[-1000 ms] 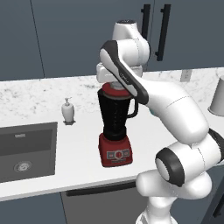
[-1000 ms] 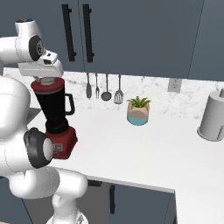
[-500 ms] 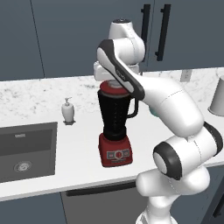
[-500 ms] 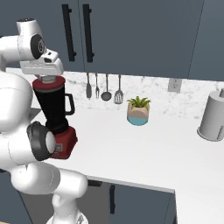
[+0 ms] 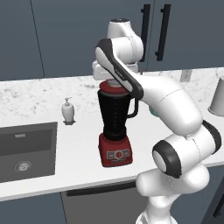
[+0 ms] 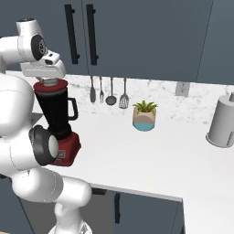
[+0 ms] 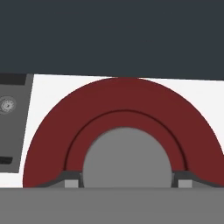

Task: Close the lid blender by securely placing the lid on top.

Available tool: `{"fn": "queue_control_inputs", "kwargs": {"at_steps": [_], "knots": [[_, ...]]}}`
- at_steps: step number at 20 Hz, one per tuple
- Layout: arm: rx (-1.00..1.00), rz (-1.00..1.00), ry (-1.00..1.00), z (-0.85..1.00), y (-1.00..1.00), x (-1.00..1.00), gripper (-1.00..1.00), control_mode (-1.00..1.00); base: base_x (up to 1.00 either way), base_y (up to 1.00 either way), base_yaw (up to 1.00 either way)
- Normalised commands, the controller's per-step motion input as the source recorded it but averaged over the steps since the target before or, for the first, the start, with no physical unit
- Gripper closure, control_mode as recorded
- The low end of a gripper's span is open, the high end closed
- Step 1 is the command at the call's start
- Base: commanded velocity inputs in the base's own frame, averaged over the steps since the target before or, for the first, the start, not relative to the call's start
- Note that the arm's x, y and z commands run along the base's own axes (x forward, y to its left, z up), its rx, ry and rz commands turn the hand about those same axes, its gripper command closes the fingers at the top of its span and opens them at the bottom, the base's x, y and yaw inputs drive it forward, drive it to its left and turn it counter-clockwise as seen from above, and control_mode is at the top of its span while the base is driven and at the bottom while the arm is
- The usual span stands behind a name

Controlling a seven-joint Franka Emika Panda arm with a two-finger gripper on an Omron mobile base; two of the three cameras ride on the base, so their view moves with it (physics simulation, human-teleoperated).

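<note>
The blender (image 5: 114, 120) stands on the white counter, a black jar with a side handle on a red base (image 5: 116, 153); it also shows at the left of the right base view (image 6: 55, 112). The red lid (image 5: 110, 85) (image 6: 51, 84) lies level on the jar's mouth. My gripper (image 5: 113, 80) (image 6: 49, 80) points straight down onto it. In the hand view the lid (image 7: 122, 100) lies directly below, and my gripper (image 7: 125, 181) has one fingertip (image 7: 72, 181) pressed against each side of the grey knob (image 7: 126, 153), shut on it.
A white soap dispenser (image 5: 68, 110) stands left of the blender, beside the sink (image 5: 26, 148). A potted plant (image 6: 145, 116), hanging utensils (image 6: 109, 91) and a grey canister (image 6: 224, 121) are to the right. Dark cabinets rise behind the counter.
The arm's upper links have shifted slightly. The hand with the lid has stayed over the jar's mouth, and the blender has not moved.
</note>
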Motion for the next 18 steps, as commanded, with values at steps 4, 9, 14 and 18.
{"fn": "queue_control_inputs", "kwargs": {"at_steps": [4,9,14,18], "knots": [[0.0,-0.01,-0.03,0.0,0.03,0.19,1.0,-1.0,0.0,0.0,0.0],[0.0,-0.01,-0.07,0.0,0.0,0.17,1.0,-1.0,0.0,0.0,0.0],[0.0,-0.02,-0.12,0.0,0.0,0.14,1.0,-1.0,0.0,0.0,0.0],[0.0,-0.01,-0.13,0.0,0.0,0.11,1.0,-1.0,0.0,0.0,0.0]]}}
